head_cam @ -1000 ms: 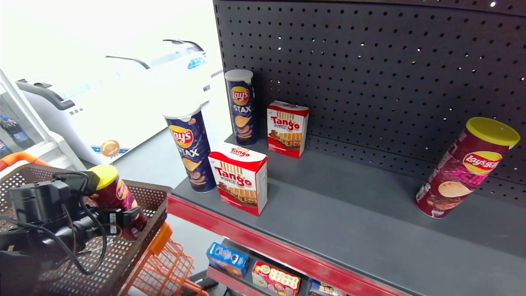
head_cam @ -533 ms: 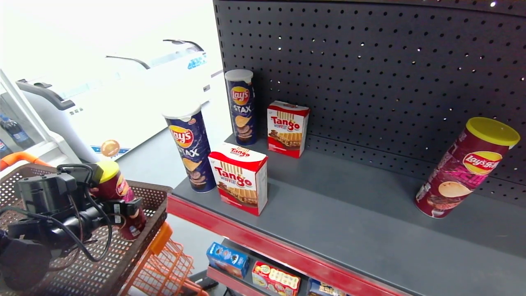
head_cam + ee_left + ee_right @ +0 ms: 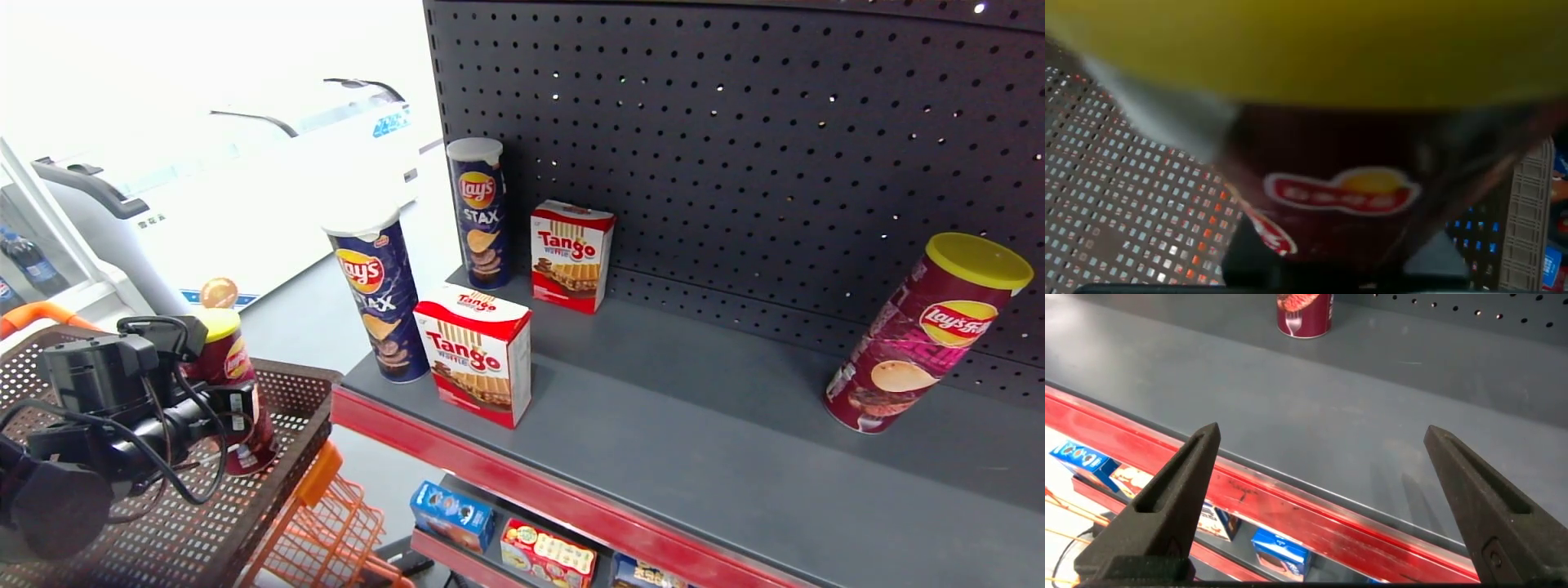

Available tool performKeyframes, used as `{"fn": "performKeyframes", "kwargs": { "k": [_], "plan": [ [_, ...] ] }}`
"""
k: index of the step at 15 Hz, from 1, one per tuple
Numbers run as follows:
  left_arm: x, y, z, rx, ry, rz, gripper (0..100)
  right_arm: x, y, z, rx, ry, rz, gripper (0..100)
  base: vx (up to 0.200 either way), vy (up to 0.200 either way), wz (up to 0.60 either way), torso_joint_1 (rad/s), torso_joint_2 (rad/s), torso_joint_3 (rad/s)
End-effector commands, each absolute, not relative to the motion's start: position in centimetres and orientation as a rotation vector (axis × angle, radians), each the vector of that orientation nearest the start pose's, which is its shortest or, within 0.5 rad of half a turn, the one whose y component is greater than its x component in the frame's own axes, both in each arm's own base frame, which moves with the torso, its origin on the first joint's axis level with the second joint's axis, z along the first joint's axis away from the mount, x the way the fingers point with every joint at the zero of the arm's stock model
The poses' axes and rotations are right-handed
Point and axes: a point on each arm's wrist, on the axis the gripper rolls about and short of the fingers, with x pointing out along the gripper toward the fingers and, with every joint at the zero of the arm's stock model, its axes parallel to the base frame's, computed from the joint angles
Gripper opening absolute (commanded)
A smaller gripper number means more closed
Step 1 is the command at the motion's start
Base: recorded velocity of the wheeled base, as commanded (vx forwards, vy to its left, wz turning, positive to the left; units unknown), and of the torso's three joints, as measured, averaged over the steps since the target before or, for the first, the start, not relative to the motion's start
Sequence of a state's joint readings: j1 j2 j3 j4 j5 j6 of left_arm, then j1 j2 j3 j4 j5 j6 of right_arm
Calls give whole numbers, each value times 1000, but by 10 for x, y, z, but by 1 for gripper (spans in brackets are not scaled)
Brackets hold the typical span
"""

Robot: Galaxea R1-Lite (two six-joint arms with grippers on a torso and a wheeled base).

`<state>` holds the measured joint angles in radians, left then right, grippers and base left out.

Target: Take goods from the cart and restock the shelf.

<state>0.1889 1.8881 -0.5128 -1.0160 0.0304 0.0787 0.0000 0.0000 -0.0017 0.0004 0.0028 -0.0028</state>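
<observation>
My left gripper (image 3: 235, 408) is shut on a maroon chip can with a yellow lid (image 3: 231, 365), holding it nearly upright inside the brown mesh cart (image 3: 269, 498). The left wrist view has this can (image 3: 1339, 188) close up, with the cart's mesh behind it. My right gripper (image 3: 1331, 514) is open and holds nothing; it hangs over the front of the grey shelf (image 3: 1355, 400), above the red edge strip (image 3: 1290, 514). A matching maroon can (image 3: 922, 335) stands in front of the pegboard at the shelf's right and appears as a can (image 3: 1305, 312) in the right wrist view.
Two blue chip cans (image 3: 380, 294) (image 3: 480, 212) and two red wafer boxes (image 3: 478, 355) (image 3: 570, 255) stand on the shelf's left part. The shelf's middle (image 3: 694, 441) is bare. Packets (image 3: 449, 514) lie on the lower shelf. A white freezer (image 3: 204, 212) stands behind the cart.
The left gripper has swung the maroon can from a tilt to nearly upright and shifted it slightly left in the cart. Shelf goods are unmoved.
</observation>
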Motion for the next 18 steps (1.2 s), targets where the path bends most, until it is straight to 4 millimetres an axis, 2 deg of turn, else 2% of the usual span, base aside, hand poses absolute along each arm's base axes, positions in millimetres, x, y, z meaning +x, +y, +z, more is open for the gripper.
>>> {"fn": "performKeyframes", "kwargs": {
  "k": [1,3,8,10,12,18],
  "plan": [
    [291,57,93,48,367,204,0,-23,0,76,-5,-2,3,100,0,0,0,0,0,0],
    [290,56,99,52,346,205,0,-23,0,76,-3,-2,3,100,0,0,0,0,0,0],
    [270,44,140,66,216,172,0,-23,0,76,-5,0,3,100,0,0,0,0,0,0],
    [253,33,155,74,159,134,0,-23,0,76,-5,-2,3,100,0,0,0,0,0,0],
    [240,21,162,95,124,114,0,-23,0,76,-3,-2,3,100,0,0,0,0,0,0],
    [179,-6,203,109,31,6,0,-23,0,76,-3,-2,3,100,0,0,0,0,0,0]
  ]
}}
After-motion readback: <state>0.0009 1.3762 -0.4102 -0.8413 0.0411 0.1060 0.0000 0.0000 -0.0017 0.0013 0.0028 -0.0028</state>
